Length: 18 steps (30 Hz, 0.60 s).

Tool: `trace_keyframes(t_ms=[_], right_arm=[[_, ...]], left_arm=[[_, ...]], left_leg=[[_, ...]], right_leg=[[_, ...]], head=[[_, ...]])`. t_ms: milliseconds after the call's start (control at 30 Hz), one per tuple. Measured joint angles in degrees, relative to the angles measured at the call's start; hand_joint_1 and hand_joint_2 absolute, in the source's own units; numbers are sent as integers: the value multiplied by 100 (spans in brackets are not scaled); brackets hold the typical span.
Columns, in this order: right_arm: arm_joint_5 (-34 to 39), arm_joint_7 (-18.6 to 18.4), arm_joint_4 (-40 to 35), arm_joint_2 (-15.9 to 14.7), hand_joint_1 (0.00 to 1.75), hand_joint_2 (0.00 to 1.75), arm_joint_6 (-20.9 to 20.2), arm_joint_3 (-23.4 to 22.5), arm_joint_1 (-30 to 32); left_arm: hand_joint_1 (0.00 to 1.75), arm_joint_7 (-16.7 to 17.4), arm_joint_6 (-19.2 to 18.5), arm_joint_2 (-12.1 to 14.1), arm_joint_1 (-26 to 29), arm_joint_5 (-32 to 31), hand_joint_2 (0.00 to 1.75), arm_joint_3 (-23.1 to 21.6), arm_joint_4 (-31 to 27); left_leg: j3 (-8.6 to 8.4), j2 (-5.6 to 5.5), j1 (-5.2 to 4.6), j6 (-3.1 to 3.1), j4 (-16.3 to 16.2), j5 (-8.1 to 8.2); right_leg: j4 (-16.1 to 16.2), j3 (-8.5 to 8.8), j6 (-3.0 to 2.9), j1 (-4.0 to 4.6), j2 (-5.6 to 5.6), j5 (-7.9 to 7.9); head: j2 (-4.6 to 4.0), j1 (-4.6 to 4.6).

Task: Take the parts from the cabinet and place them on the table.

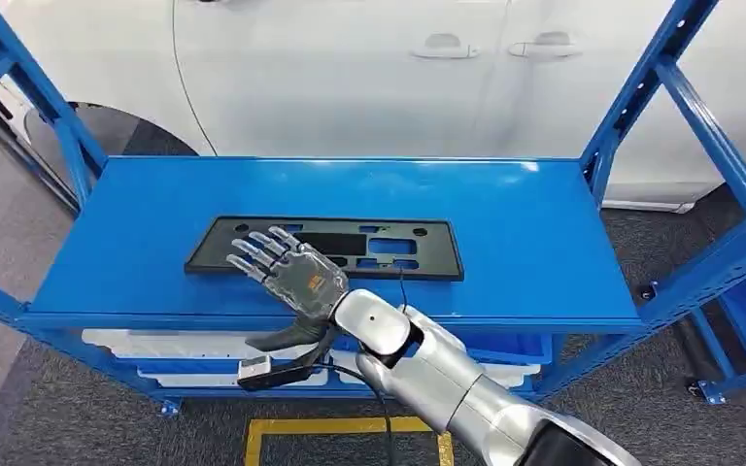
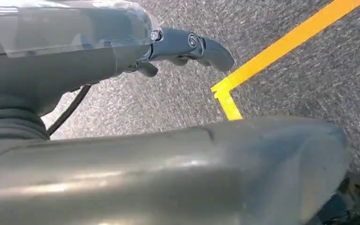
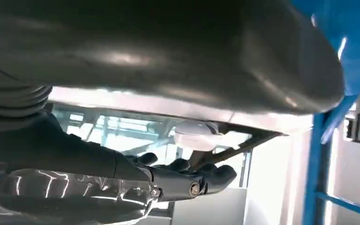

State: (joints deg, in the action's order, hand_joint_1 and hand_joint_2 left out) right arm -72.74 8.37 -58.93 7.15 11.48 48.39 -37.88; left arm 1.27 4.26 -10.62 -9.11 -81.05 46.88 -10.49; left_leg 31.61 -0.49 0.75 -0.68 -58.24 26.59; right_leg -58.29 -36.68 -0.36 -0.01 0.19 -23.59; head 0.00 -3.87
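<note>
**Right hand spread over the black part on the blue shelf**

A flat black part [image 1: 325,248], long with rectangular cut-outs, lies on the top shelf [image 1: 505,223] of the blue cabinet [image 1: 685,107], a little toward 9 o'clock of the shelf's centre and nearer its front edge. The right hand [image 1: 287,270] reaches in from 5 o'clock on its silver arm [image 1: 437,374]. Its fingers [image 1: 253,249] are spread and extended over the part's 9 o'clock half, grasping nothing; whether they touch the part cannot be told. The left hand [image 2: 168,51] hangs above grey carpet [image 2: 309,89] beside a yellow floor line [image 2: 281,47], fingers extended and empty. A white car [image 1: 369,73] stands behind the cabinet at 12 o'clock.
</note>
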Motion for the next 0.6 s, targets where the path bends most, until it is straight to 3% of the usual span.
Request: trace_keyframes(t_ms=[100,133,200,233,267,300,333,367,400,433,533,567,600], right_arm=[[7,-9,0,0,0,0,-13,-4,-29],[24,-15,17,0,0,0,-33,-7,-53],[72,-15,116,0,0,0,-85,-18,-89],[101,-15,202,0,0,0,-109,-37,-97],[120,-11,304,0,0,0,-114,-68,-107],[131,7,429,0,0,0,-105,-94,-132],[142,17,539,0,0,175,-103,-116,-162],[146,20,599,0,0,175,-103,-131,-188],[155,22,656,0,0,175,-103,-151,-218],[158,26,758,0,0,175,-103,-162,-258],[138,26,995,0,0,175,-92,-195,-301],[122,26,1064,0,0,175,-87,-205,-323],[111,26,1112,0,0,175,-77,-225,-338]], left_arm=[[0,-7,-48,2,-25,2,0,0,0],[0,-17,-65,2,-29,2,0,0,0],[0,-20,-90,2,-20,7,0,0,0],[0,-20,-101,2,-10,7,0,0,0],[0,-20,-114,2,-1,7,0,0,0],[0,-22,-120,7,2,7,0,0,0],[0,-28,-127,9,-3,4,0,0,0],[0,-31,-131,9,-10,2,0,0,0],[0,-35,-138,9,-12,0,0,0,0],[0,-37,-151,9,-25,-2,0,0,0],[0,-44,-155,13,-15,-2,0,0,-2],[0,-48,-157,4,-18,-2,0,0,0],[0,-53,-157,0,-22,-2,0,0,0]], left_leg=[[30,15,18,-61,-154,138],[186,16,20,-71,-490,324],[651,17,24,-114,-1363,714],[830,17,24,-126,-1670,803],[897,17,25,-121,-1731,761],[829,17,24,-107,-1501,572],[652,17,24,-93,-1061,295],[417,20,24,-78,-517,-17],[242,26,23,-62,-72,-223],[234,29,-19,-44,32,-29],[231,12,-31,69,9,-148],[208,15,19,117,64,-190],[193,21,30,135,88,-215]], right_leg=[[67,128,-95,-38,-5,5],[67,132,-125,-38,-10,-8],[64,136,-148,-16,-14,-23],[62,137,-153,-6,-14,-27],[61,143,-157,-1,-13,-31],[59,154,-156,1,-8,-33],[57,167,-153,1,-3,-39],[50,184,-143,1,-2,-49],[44,187,-126,1,-1,-60],[23,172,-100,25,3,-51],[37,150,3,24,-4,-48],[26,153,46,53,-4,-60],[-49,136,73,22,3,-138]], head=[[0,0],[0,0],[0,-2],[0,-2],[0,0],[0,-2],[0,-2],[0,0],[0,0],[0,0],[0,0],[0,0],[0,0]])
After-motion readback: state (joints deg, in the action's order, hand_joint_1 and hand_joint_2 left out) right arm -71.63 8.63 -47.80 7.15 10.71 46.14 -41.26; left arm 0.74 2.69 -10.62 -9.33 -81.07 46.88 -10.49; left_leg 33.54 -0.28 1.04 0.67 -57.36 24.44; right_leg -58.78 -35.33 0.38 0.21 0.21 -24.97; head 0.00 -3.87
